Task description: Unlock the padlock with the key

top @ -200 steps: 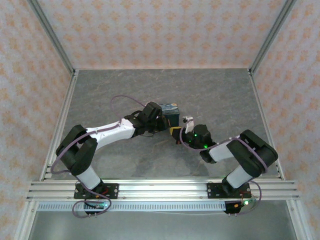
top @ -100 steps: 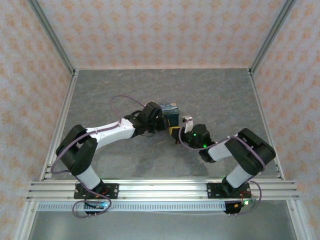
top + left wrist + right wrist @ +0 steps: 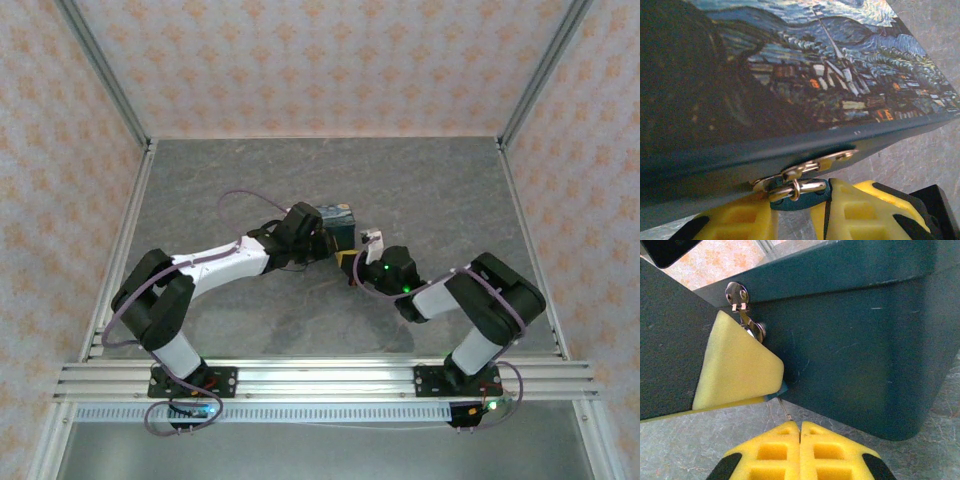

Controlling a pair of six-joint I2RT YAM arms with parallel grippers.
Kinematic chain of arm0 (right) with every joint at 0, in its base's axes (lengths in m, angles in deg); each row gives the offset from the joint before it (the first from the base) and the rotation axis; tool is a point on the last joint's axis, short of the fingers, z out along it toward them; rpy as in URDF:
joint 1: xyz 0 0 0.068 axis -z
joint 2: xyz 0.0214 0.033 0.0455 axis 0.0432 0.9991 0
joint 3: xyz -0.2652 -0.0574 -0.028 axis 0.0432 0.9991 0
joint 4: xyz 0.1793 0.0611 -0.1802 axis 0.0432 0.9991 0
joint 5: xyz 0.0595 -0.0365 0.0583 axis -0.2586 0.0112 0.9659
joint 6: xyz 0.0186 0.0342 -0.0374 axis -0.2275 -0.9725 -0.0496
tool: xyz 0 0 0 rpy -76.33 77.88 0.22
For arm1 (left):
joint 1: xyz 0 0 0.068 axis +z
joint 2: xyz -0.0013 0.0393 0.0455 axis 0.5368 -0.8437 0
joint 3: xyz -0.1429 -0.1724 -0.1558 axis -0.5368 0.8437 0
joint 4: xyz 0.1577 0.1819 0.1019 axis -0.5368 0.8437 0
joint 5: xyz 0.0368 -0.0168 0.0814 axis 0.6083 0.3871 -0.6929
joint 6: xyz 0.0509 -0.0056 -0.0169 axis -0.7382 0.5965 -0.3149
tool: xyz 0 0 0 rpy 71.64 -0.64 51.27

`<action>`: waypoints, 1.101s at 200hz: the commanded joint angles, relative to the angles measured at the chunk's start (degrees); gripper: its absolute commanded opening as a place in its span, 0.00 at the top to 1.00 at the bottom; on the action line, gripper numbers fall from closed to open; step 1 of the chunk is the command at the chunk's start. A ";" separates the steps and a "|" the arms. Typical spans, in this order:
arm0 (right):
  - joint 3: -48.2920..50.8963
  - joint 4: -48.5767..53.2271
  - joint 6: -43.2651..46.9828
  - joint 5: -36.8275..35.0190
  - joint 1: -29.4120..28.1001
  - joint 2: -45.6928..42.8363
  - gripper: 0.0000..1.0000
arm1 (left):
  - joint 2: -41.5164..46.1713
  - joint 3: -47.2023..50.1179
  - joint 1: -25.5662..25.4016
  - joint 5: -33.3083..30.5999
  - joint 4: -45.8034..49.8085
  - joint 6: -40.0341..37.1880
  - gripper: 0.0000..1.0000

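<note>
progress: padlock (image 3: 799, 197) hangs on the clasp (image 3: 805, 170) of the tin (image 3: 790, 75), shackle looks closed, so not unlocked yet
key (image 3: 785, 411): thin silvery sliver, tip aimed up at the padlock's underside; cannot tell if it is in the keyhole
left to do: seat the key, turn it, free the shackle (my read)
left hand (image 3: 802, 205): reaches in low along the tin's front and pinches the padlock body between its yellow pads, just under the clasp
right hand (image 3: 800, 426): pads pressed together on the key, held well above the tabletop (image 3: 300, 170), pointing up at the lock
arms: both bent inward, hands meeting at the tin's front
</note>
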 commanded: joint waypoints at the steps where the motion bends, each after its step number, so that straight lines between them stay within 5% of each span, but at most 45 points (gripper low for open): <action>1: -2.48 -1.10 1.81 -1.59 -0.09 1.27 1.00 | 1.81 -1.55 -0.52 1.59 -1.53 -0.21 0.74; 220: -8.37 -2.84 0.48 0.54 -0.09 5.05 1.00 | 0.60 -1.84 -0.52 2.07 -1.67 -0.09 0.74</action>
